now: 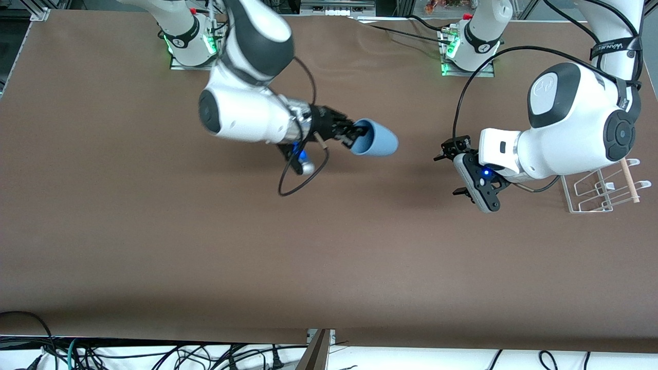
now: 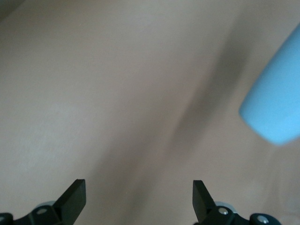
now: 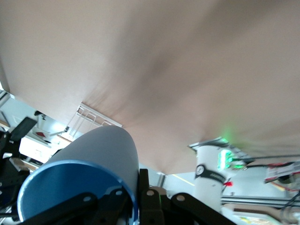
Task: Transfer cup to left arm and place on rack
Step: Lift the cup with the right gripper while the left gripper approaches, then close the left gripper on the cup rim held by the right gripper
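Front view, starting at the right arm's end: the right gripper (image 1: pixel 354 134) is up over the middle of the table (image 1: pixel 154 246), its fingers pinching the rim of the cup (image 1: pixel 378 139), one finger inside the mouth. The cup lies on its side in the air, base pointing toward the left gripper (image 1: pixel 452 172). The right arm is bent, its gripper slanting down. Next, the left gripper hangs apart from the cup with fingers spread, wrist turned sideways. The rack (image 1: pixel 601 190) stands at the left arm's end, partly under that arm.
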`<state>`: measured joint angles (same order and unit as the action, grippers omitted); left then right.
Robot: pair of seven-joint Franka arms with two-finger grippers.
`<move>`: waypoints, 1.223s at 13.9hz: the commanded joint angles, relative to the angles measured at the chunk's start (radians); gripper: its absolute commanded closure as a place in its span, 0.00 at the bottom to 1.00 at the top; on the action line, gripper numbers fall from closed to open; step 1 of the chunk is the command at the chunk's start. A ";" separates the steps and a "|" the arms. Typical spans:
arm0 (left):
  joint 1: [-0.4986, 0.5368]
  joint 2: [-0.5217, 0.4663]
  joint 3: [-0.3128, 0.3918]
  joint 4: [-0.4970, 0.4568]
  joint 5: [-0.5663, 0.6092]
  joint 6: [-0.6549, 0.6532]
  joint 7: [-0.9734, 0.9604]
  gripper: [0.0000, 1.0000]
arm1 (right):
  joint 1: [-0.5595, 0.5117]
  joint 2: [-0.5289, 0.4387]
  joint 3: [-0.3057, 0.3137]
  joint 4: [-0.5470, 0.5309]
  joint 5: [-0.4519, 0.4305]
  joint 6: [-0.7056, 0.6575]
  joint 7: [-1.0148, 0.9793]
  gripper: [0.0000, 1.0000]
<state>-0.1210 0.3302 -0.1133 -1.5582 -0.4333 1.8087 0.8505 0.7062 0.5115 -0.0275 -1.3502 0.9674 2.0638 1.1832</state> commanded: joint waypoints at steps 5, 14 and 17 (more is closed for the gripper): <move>0.004 -0.026 -0.048 -0.014 -0.045 0.021 0.330 0.00 | 0.047 0.001 -0.011 0.028 0.022 0.032 0.118 1.00; 0.009 -0.085 -0.098 -0.065 -0.042 -0.003 0.533 0.00 | 0.048 -0.001 -0.012 0.026 0.021 0.032 0.116 1.00; 0.012 -0.126 -0.118 -0.114 -0.042 0.001 0.535 0.00 | 0.048 -0.001 -0.012 0.026 0.019 0.032 0.116 1.00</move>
<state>-0.1219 0.2695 -0.2218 -1.5994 -0.4467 1.8056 1.3455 0.7426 0.5115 -0.0288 -1.3376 0.9689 2.0940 1.2853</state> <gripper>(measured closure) 0.000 0.943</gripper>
